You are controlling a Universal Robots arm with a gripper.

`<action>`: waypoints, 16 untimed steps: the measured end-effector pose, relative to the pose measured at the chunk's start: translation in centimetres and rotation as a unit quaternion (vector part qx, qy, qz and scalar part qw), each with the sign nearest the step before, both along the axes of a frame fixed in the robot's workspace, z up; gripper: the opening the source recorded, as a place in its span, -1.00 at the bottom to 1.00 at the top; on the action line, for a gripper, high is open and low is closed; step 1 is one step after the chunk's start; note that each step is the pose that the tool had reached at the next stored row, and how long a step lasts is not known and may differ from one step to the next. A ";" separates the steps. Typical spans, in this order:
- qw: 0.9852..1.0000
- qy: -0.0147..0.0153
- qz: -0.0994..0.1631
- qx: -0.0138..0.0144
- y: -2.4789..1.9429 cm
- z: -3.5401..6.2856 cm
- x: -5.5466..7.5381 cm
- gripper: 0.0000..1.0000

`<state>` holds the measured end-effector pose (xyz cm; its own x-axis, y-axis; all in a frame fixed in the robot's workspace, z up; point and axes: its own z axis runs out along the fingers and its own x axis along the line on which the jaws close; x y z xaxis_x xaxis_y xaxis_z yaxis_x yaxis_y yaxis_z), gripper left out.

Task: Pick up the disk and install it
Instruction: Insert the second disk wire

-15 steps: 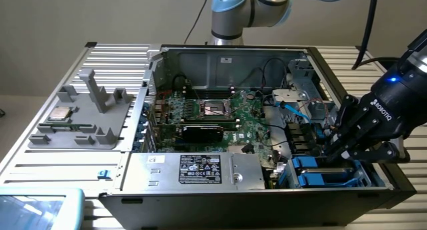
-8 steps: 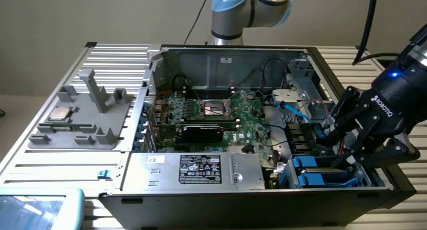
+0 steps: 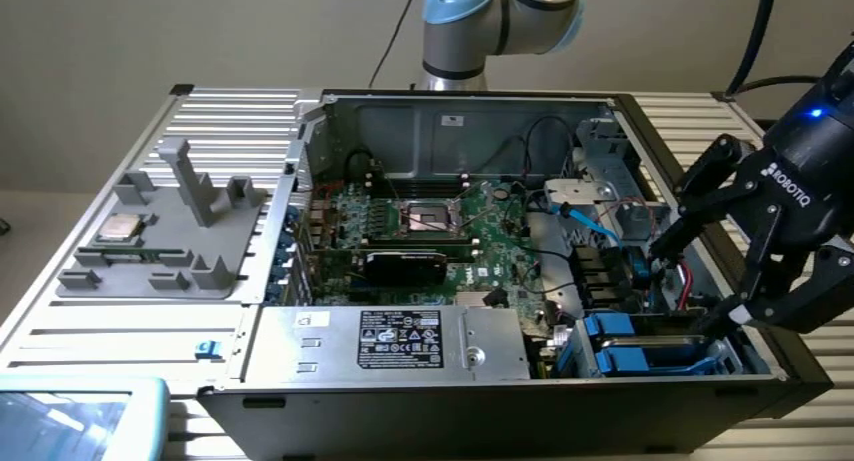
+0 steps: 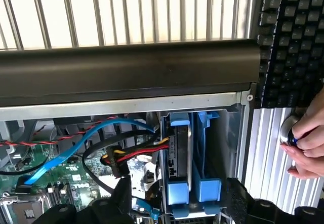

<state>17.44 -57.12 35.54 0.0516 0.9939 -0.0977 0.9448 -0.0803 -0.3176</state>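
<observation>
Backdrop: beige wall behind a slatted metal bench (image 3: 80, 311) is filling my exterior feed.
Exterior, case: I am looking down into an open computer case (image 3: 400, 116) lying on the bench, its green motherboard (image 3: 454, 231) facing up.
Exterior, box: I am seeing a large grey box (image 3: 400, 343) with a black-and-white sticker sitting along the near edge of the case.
Exterior, fixture: I am noting a grey holder (image 3: 160, 251) well apart on the exterior view's left, with a small square silver chip (image 3: 122, 227) resting on it.
Exterior, gripper: I am watching the black gripper (image 3: 697, 281) hanging over the drive corner at the exterior view's right, its fingers (image 3: 677, 231) spread wide and gripping nothing.
Exterior, disk: I am finding the disk (image 3: 625, 343) down in the drive bay below the fingers, its blue rails showing.
Wrist, disk: I am seeing the disk (image 4: 181, 153) standing on edge in the bay beside the case's black wall (image 4: 126, 67), with red, yellow and blue cables (image 4: 101, 138) just beside it.
Wrist, fingers: I am seeing both black fingers (image 4: 121, 198) flanking the disk with visible gaps, apart from it.
Wrist, person: I am noticing a hand (image 4: 309, 143) touching a round button outside the case, near a black keyboard (image 4: 293, 36).
</observation>
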 end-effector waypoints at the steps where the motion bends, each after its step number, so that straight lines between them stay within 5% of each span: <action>1: 1.000 0.000 0.000 0.000 0.00 0.31 0.0 0.67; 5: 1.000 0.000 0.001 -0.002 0.00 1.72 0.0 0.98; 13: 1.000 -0.001 0.001 -0.002 0.00 2.28 -0.1 0.98; 16: 1.000 -0.026 0.001 -0.004 0.00 2.28 -0.3 0.98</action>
